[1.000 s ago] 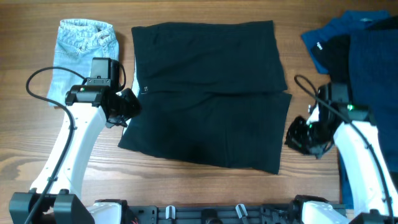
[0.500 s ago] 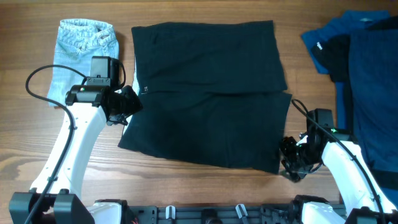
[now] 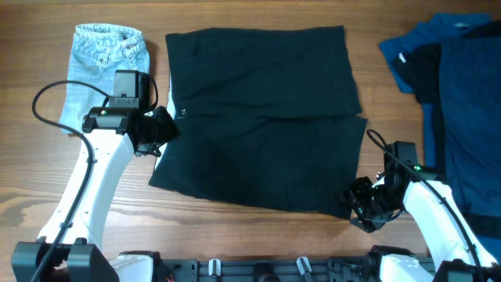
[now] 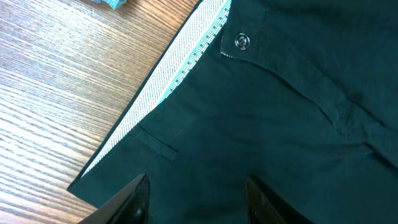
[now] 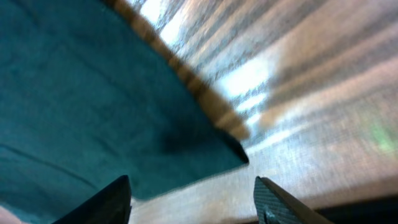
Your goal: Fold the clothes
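The black shorts [image 3: 262, 117] lie flat across the middle of the table, with a whitish lining strip [image 4: 180, 81] and a metal button [image 4: 242, 41] at their left edge. My left gripper [image 3: 163, 129] hovers over that left edge. In the left wrist view the left gripper [image 4: 198, 202] is open, with black fabric below the gap and nothing pinched. My right gripper [image 3: 362, 205] sits at the shorts' lower right corner [image 5: 239, 155]. The right gripper [image 5: 193, 202] is open, its fingers [image 5: 106, 202] straddling the corner's edge and bare wood.
Folded light-blue denim [image 3: 102, 59] lies at the back left, close behind the left arm. A pile of dark blue clothes [image 3: 462, 94] covers the right side, beside the right arm. A band of bare wood runs just below the shorts.
My right gripper has moved down and left from beside the shorts to their lower right corner and has opened. The left gripper has opened a little and stayed in place.
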You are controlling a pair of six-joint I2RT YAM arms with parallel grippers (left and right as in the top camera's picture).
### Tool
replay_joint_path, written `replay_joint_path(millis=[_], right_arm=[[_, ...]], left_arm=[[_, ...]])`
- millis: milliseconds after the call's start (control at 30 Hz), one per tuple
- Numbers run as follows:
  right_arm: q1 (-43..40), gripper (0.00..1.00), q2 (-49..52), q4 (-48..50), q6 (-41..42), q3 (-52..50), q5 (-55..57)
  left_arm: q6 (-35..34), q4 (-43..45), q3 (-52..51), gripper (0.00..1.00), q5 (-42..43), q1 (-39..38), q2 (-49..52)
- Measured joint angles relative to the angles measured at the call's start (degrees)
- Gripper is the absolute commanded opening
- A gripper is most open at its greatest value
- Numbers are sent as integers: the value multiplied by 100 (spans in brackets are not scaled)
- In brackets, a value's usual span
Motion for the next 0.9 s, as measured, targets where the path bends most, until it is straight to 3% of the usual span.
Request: replay_joint_path(millis=[233,333,600,900], right_arm=[[0,60,0,603,146,-459,-153],[0,53,-28,686,212,-485,-227],[0,4,-33,1014,258,-525,-236],[0,4,-33,1113,160,-533,-238]], left_arm=[[2,0,0,50,0,0,0],[2,-2,0,50,0,0,0],[2,-35,0,52,0,0,0],[2,-791,-7,47,0,0,0]])
